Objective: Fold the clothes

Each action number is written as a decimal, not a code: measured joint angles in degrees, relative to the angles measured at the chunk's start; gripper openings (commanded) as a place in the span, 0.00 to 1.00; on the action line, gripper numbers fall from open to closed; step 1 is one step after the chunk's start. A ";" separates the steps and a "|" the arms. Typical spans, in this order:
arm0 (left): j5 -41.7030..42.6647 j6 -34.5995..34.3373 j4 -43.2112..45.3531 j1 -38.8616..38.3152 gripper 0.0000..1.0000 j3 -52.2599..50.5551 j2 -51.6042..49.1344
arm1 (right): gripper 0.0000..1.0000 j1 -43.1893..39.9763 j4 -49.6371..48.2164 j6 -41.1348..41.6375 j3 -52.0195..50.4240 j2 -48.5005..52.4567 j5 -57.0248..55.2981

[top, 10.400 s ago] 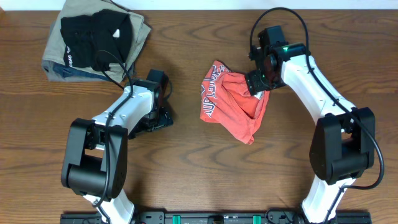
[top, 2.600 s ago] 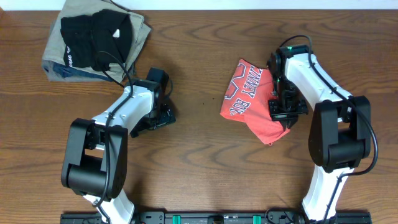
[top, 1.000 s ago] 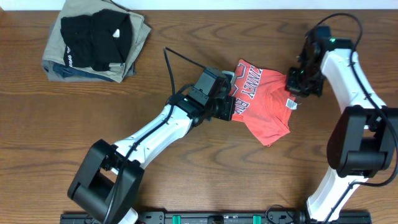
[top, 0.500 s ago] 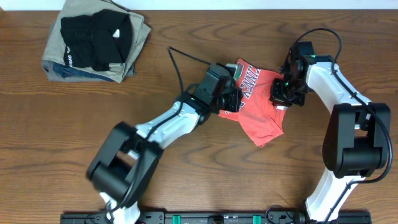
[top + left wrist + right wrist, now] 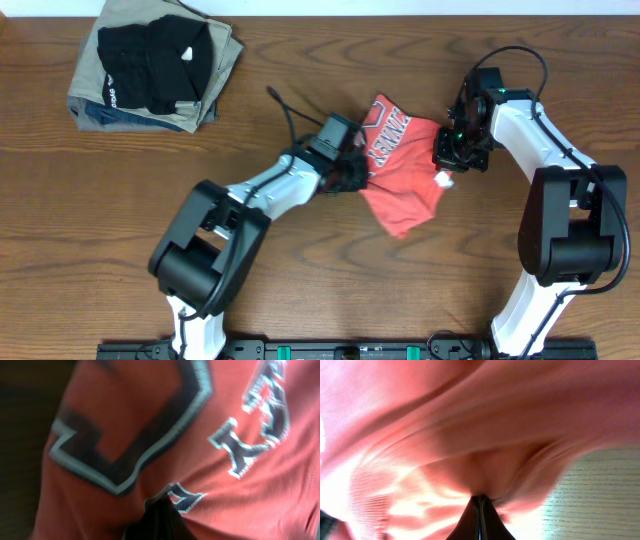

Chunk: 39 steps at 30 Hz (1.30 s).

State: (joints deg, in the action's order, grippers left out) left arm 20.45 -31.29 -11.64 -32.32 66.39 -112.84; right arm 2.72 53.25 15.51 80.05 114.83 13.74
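Brown wood-grain table (image 5: 300, 290) is seen from overhead, with a pale strip along the far edge. Two white-and-black arms are reached in from the near side: left arm (image 5: 265, 188) is stretched diagonally toward the centre, right arm (image 5: 540, 135) is bent in from the right. Red-orange T-shirt (image 5: 405, 185) is found right of centre in the far half of the table, crumpled and stretched between the two grippers, with one corner pointed toward the near side. Whether it is lifted or dragged on the wood cannot be told. Block lettering (image 5: 383, 140) is shown face up on its left part. A folded pile is kept at the far left corner, well apart from the shirt: khaki garment (image 5: 228, 58) underneath, black garment (image 5: 150, 60) on top. Left gripper (image 5: 355, 172) is set on the shirt's left edge, jaws together and clamped on the cloth just below the lettering, as confirmed in the left wrist view. Right gripper (image 5: 450, 158) is set on the right edge, jaws pinched tight on bunched fabric. White tag (image 5: 443, 180) is seen just beside the right gripper.
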 measured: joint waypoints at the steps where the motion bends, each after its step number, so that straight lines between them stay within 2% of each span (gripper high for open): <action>1: -0.13 -0.15 -0.92 0.72 0.06 0.02 0.17 | 0.01 0.00 0.00 0.00 0.00 0.00 -0.04; 9: -3.56 -0.50 -9.31 7.43 0.06 -0.46 3.52 | 0.01 0.00 1.18 0.00 0.02 0.00 -0.04; 14: -8.81 -0.15 -13.53 8.00 0.06 -1.07 7.72 | 0.01 0.00 6.43 -0.68 2.29 0.00 1.40; 18: -10.54 0.00 -13.73 8.00 0.06 -1.07 10.40 | 0.01 0.63 7.28 -3.85 6.40 -0.15 6.80; 26: -7.65 0.11 -13.53 6.64 0.06 -1.07 10.62 | 0.01 8.66 3.98 -7.48 7.30 -0.79 11.50; 31: -6.84 0.24 -13.46 4.55 0.06 -1.09 10.56 | 0.01 13.35 0.63 -6.62 5.35 -0.79 10.75; 39: -6.84 0.24 -13.64 4.50 0.06 -3.15 10.43 | 0.01 14.34 -4.35 -5.07 -2.12 -0.79 9.57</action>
State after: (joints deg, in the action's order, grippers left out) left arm 13.61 -31.05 -25.28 -27.81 63.24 -102.41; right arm 17.06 48.90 10.44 77.93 114.04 23.31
